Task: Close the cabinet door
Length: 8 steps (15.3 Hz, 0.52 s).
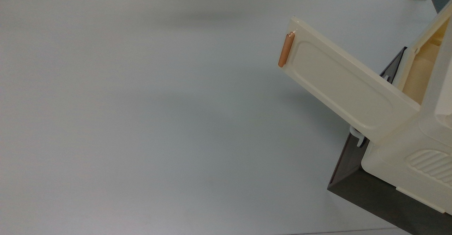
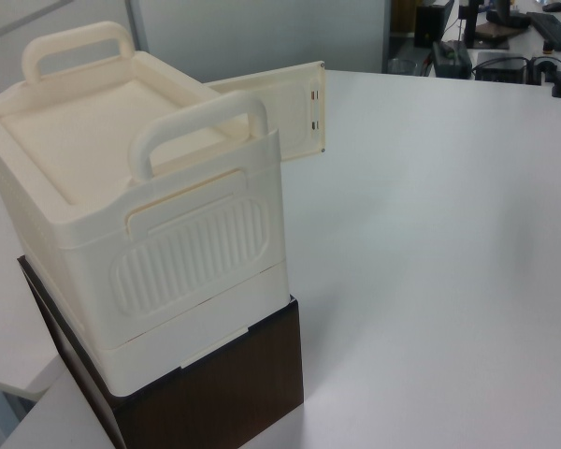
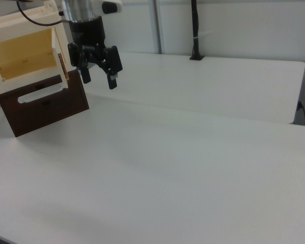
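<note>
Door (image 1: 344, 83) swung wide off cabinet (image 2: 140, 243); gripper (image 3: 98, 76) hangs just beside door's free edge, toward right view's right, fingers apart, holding nothing.

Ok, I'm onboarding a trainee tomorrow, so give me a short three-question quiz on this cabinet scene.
1. True or false: the cream plastic cabinet door with the orange-brown bar handle is shut.
2. What does the cream plastic box-shaped cabinet stand on?
A. a dark brown base
B. a blue tray
C. a wire rack
3. In the right view, the black two-finger tool hangs with its fingers ____.

Key:
1. false
2. A; the dark brown base
3. open
</note>
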Available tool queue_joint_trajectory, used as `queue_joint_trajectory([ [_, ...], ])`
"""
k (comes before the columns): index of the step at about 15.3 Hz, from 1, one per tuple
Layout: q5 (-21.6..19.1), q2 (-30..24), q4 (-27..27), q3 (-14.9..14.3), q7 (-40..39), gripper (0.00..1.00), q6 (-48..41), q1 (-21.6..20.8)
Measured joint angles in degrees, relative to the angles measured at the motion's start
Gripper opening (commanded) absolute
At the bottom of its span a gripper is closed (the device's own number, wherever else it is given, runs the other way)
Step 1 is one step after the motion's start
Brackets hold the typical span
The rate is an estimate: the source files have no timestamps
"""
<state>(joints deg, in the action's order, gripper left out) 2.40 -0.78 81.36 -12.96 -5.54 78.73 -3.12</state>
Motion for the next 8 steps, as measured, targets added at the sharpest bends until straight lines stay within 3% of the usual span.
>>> queue_joint_trajectory([
  [4,-3.78,0.36,0.26,-0.02,-3.36,1.00,-0.04,2.20],
  [8,-4.68,0.55,0.31,-0.02,-4.98,1.00,-0.04,3.88],
])
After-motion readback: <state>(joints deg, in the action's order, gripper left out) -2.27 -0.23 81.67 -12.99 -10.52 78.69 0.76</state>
